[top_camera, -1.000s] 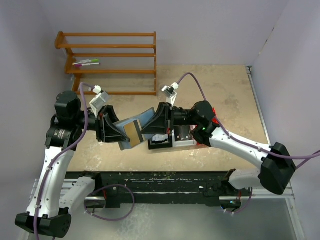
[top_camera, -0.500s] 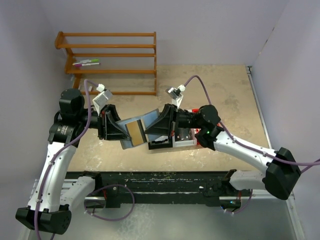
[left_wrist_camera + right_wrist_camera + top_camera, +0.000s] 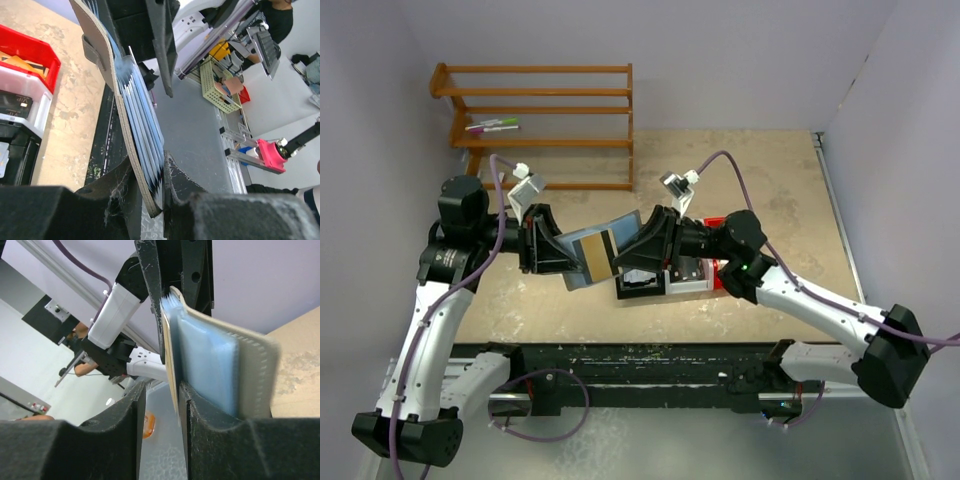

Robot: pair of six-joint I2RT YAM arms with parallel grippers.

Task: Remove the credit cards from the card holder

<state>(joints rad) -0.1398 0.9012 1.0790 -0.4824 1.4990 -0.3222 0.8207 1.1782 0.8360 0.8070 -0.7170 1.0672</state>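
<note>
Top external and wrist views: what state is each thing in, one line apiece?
card holder: unfolded, held in the air.
left gripper: shut on the card holder's edge.
right gripper: open, its fingers either side of the tan-gold card's edge.
tan-gold card: on the card holder, not yet pulled out.
red bin: holds something orange.

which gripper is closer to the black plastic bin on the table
Right. The right gripper sits just behind the black plastic bin; the left gripper is farther left, beyond the blue-grey card holder.
</note>
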